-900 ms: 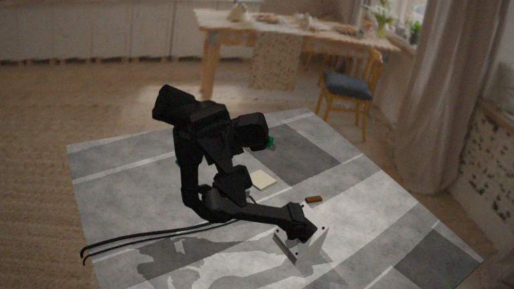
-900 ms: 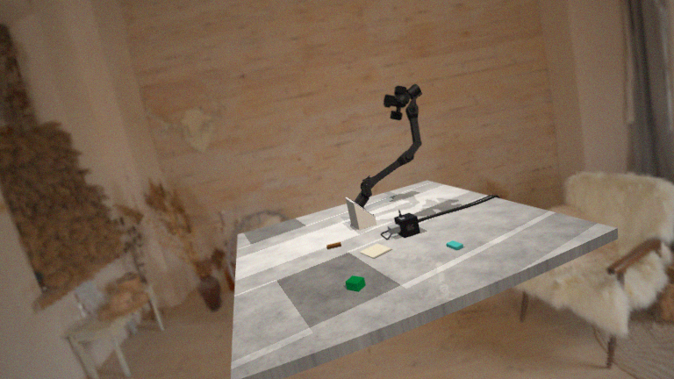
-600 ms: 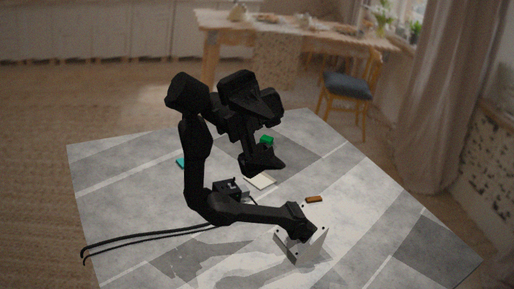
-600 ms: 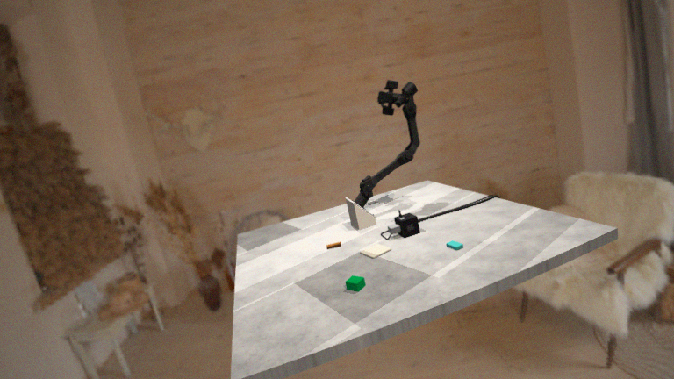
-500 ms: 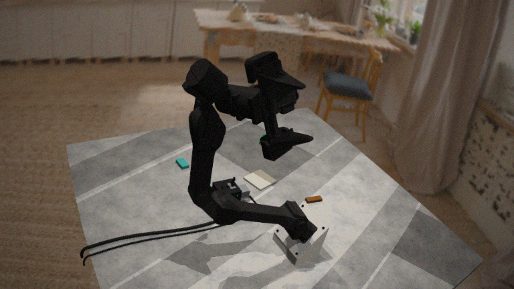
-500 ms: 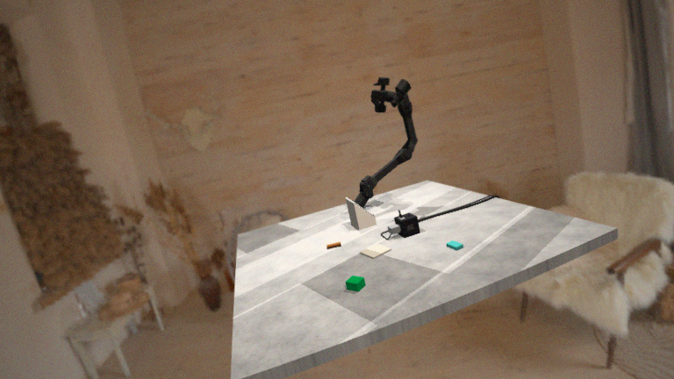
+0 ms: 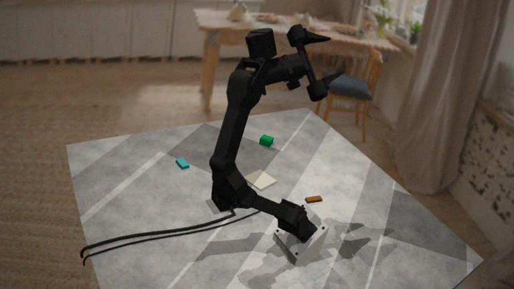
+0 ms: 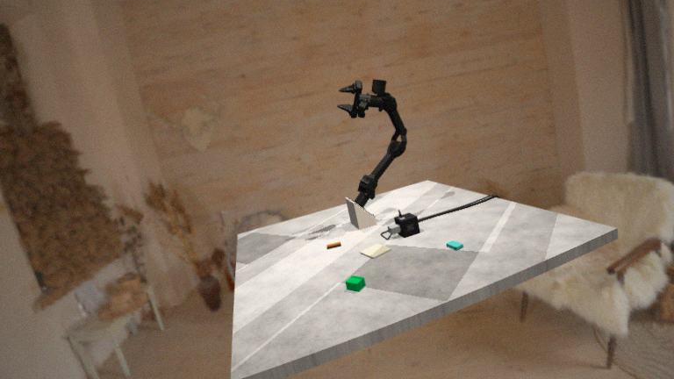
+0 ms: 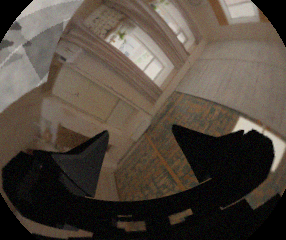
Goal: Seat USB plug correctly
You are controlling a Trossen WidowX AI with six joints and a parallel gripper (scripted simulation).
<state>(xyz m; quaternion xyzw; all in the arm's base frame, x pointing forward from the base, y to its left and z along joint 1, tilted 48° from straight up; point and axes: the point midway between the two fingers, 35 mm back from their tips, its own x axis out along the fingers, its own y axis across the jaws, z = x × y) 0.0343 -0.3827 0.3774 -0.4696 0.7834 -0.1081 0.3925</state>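
The black power cube [image 8: 410, 225] stands on the table in the exterior view, with black cables behind it. A thin dark piece [image 8: 399, 214] rises from its top; whether this is the USB plug, which way round it is and how deep it sits cannot be made out. A grey piece [image 8: 394, 230] with a dark loop juts from its side. In the top view the cube is largely lost against the dark arm. My gripper [image 7: 336, 55] [image 8: 339, 98] [image 9: 141, 131] is open and empty, high above the table and pointing away from the cube.
A cream flat square [image 7: 260, 179] [image 8: 376, 251] lies near the cube. A green block [image 7: 266, 140] [image 8: 354, 283], a teal block [image 7: 182, 163] [image 8: 455, 245] and an orange bar [image 7: 313, 199] [image 8: 333, 245] lie around. Two black cables [image 7: 162, 229] run over the table edge. My arm stands on a pale wedge [image 8: 362, 217].
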